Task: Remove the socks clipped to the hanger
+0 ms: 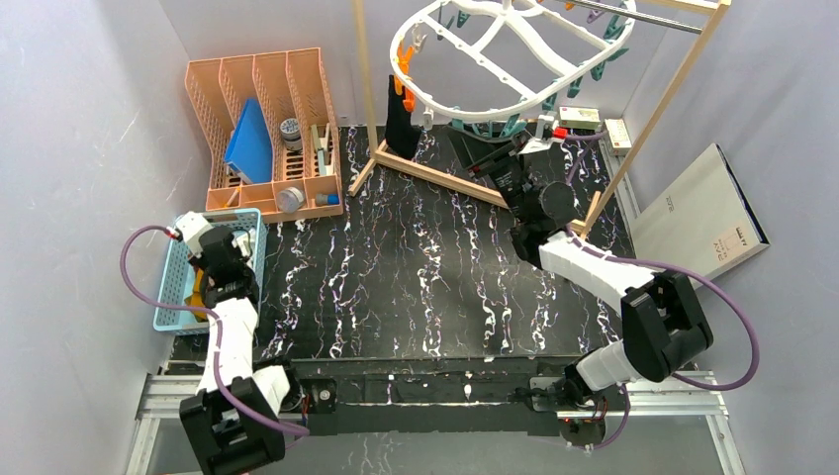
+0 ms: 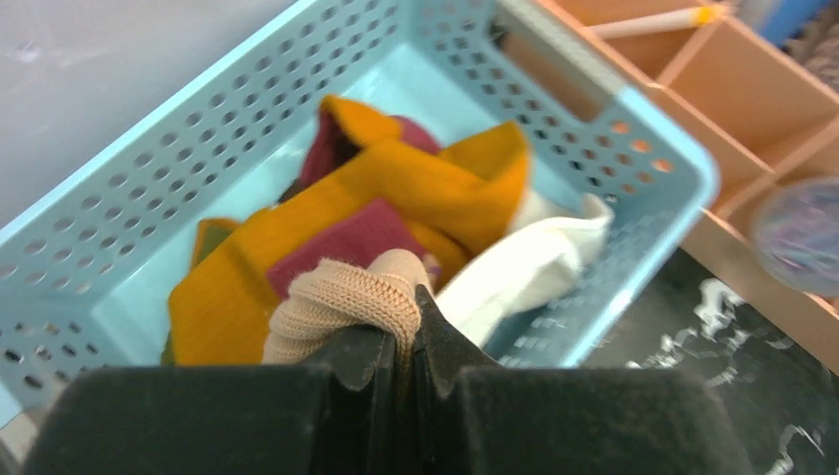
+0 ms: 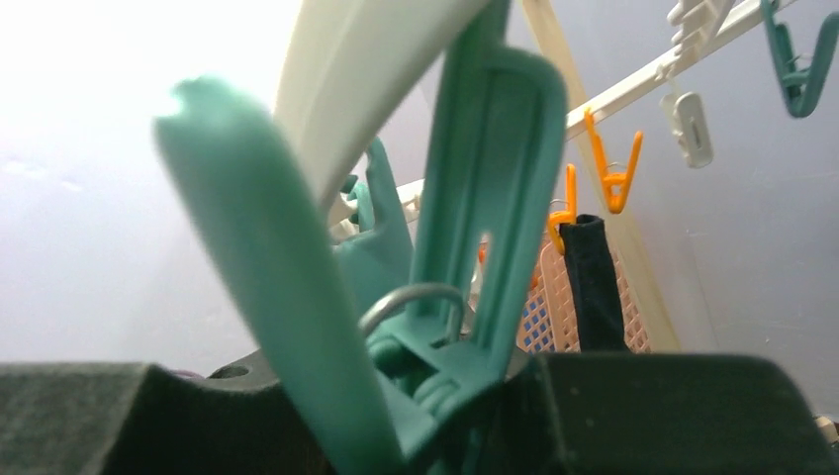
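The white oval hanger [image 1: 514, 49] hangs at the back from a rod, with teal and orange clips along its rim. One black sock [image 1: 401, 124] dangles from an orange clip at its left end; the right wrist view shows this sock [image 3: 594, 277] too. My right gripper [image 1: 482, 158] reaches up under the ring and is shut on a teal clip [image 3: 475, 198], whose arms are spread. My left gripper [image 2: 404, 312] hovers over the blue basket [image 2: 633, 129], shut on a beige knit sock [image 2: 336, 297]. Mustard [image 2: 396, 188], maroon [image 2: 346, 242] and white socks [image 2: 534, 262] lie in the basket.
A peach organizer [image 1: 267, 129] with a blue folder and small jars stands behind the basket. The wooden frame [image 1: 445, 178] and its metal rod [image 1: 643, 18] carry the hanger. A white box [image 1: 702, 213] leans at the right wall.
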Tool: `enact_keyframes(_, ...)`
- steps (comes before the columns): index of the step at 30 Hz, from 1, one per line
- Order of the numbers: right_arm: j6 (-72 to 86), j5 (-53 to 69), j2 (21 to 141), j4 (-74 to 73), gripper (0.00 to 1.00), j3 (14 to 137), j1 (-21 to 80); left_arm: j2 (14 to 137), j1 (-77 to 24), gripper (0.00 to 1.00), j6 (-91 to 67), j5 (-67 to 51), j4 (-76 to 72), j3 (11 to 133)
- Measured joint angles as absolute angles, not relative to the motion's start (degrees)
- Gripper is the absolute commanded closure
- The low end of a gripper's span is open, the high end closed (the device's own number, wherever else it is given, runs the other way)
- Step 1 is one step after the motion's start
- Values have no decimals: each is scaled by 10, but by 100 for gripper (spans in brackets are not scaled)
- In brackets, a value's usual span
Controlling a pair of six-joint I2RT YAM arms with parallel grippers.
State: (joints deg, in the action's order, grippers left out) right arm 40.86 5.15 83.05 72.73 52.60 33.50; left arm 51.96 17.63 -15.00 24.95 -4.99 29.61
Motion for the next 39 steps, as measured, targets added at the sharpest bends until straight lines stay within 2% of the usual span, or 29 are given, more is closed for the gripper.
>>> enact_keyframes(4,412,54,823,728,68,523,324,553,226,98,-192,261,-33,296)
enact_keyframes(6,415,55,819,728,68,515,319,554,238,62,-204,268,-26,296)
enact_keyframes(7,416,56,817,728,68,511,317,554,240,39,-209,270,-25,296)
enact_keyframes(8,418,56,815,728,68,507,315,554,241,26,-211,270,-22,298)
enact_keyframes(13,420,61,806,722,68,499,306,554,242,2,-214,258,-2,332)
enact_keyframes(18,425,62,803,721,69,498,303,554,243,1,-218,227,28,422)
enact_keyframes(23,432,64,803,721,69,498,303,562,243,2,-216,119,34,525)
enact_keyframes(26,434,64,803,721,69,498,303,580,243,2,-209,-8,8,570)
enact_keyframes(29,434,64,803,721,69,498,303,605,230,2,-209,-184,-81,566)
enact_keyframes(31,435,65,803,721,69,498,303,628,191,2,-195,-273,-131,554)
enact_keyframes(33,435,65,803,720,69,498,303,653,107,1,-137,-338,-148,535)
enact_keyframes(37,436,66,803,719,69,498,303,692,-31,2,-39,-394,-209,470)
enact_keyframes(39,436,66,803,717,69,498,303,736,-51,2,-32,-414,-286,441)
